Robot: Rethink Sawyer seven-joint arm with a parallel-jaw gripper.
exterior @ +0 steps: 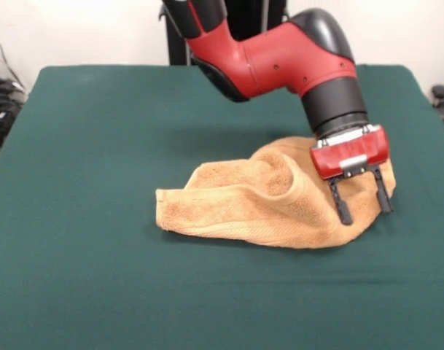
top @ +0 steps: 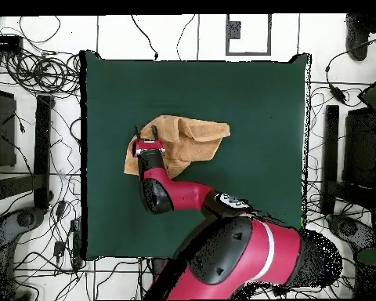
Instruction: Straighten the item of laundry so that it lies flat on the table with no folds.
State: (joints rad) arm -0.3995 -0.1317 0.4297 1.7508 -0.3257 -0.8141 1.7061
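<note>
The orange-tan terry towel [exterior: 265, 200] lies crumpled and folded over itself on the dark green table [exterior: 98, 146], right of the table's middle in the front view. It has a raised hump and a long rolled fold along its near edge. In the overhead view the towel [top: 193, 132] lies left of centre. My gripper [exterior: 362, 205] points down at the towel's right end, its two black fingers [exterior: 341, 204] spread apart, tips at the cloth's surface. The fingers hold nothing that I can see. The gripper [top: 148, 144] also shows in the overhead view, over the towel's left part.
The red and black arm [exterior: 280, 58] reaches down from the far side over the towel. Cables and equipment [top: 34, 78] lie on the floor around the table. The table's edges are far from the towel on all sides.
</note>
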